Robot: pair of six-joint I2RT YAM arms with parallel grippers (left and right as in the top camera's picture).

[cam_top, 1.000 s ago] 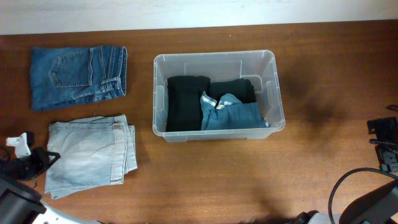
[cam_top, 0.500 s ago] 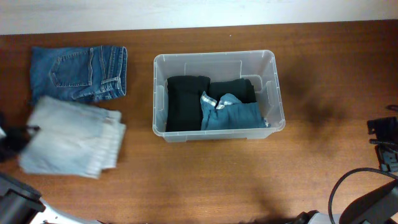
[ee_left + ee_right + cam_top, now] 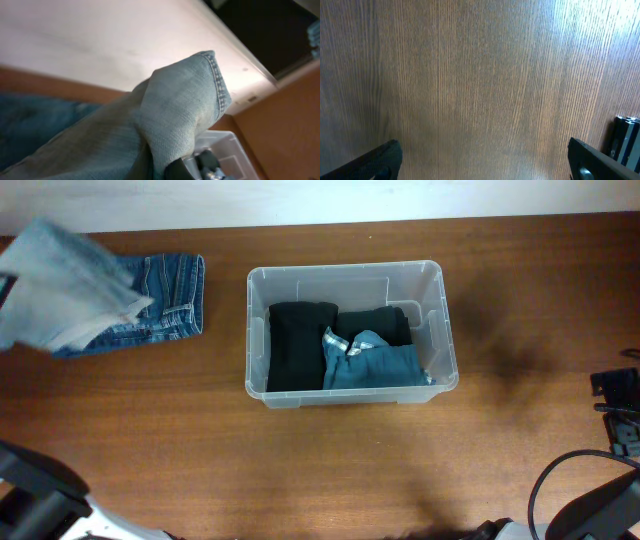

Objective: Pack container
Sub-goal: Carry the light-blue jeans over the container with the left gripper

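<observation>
Brown wood-grain table meets a pale wall. The clear container sits mid-table, holding black clothes and blue denim. The left gripper pinches pale jeans above dark jeans. The right gripper gapes wide.

The wooden tabletop carries the clear container mid-table and, far left, seemingly folded dark jeans.
</observation>
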